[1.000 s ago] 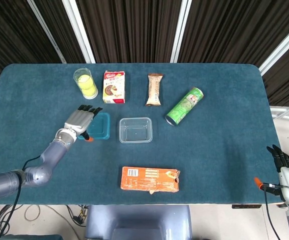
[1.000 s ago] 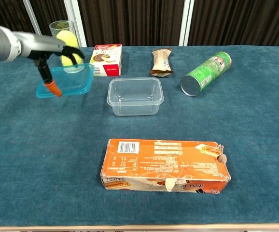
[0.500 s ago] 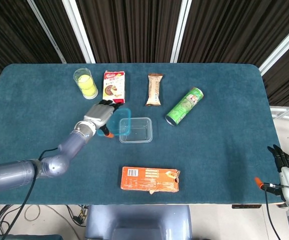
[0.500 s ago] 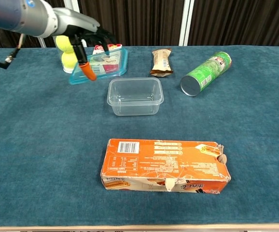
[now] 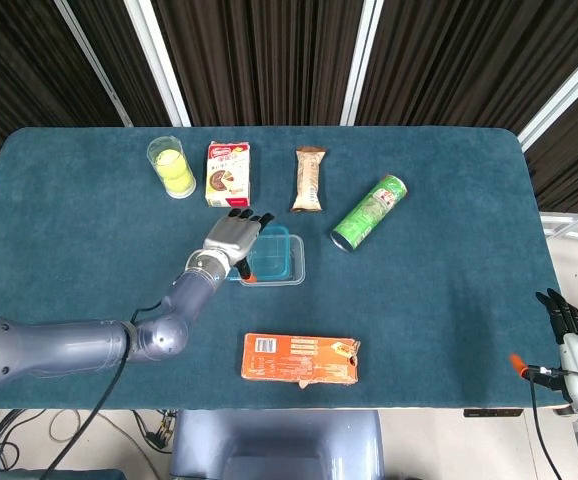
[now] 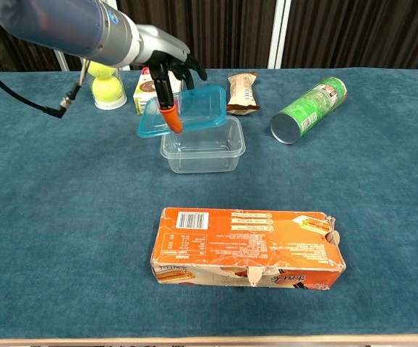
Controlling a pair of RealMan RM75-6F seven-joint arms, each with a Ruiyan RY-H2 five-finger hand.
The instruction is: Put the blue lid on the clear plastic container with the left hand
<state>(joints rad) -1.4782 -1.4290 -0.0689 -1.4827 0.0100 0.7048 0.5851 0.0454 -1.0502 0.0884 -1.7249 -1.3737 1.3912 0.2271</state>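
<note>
My left hand point(image 5: 233, 240) point(image 6: 171, 69) grips the blue lid point(image 5: 273, 251) point(image 6: 187, 110) by its left edge, thumb on the near side and fingers on the far side. The lid hangs tilted just above the clear plastic container point(image 5: 287, 270) point(image 6: 203, 148), covering most of its opening and shifted toward its left side. In the chest view the lid's left end sits lower than its right. My right hand point(image 5: 572, 345) rests off the table at the far right edge of the head view, fingers extended and holding nothing.
An orange box point(image 5: 301, 359) point(image 6: 246, 248) lies near the front edge. Behind the container stand a cup with yellow balls point(image 5: 172, 167), a snack carton point(image 5: 228, 173), a wrapped bar point(image 5: 309, 179) and a green can on its side point(image 5: 369, 212).
My left hand has carried the lid rightward from beside the container to over its opening, and the arm has stretched further across the table. The right hand has stayed still.
</note>
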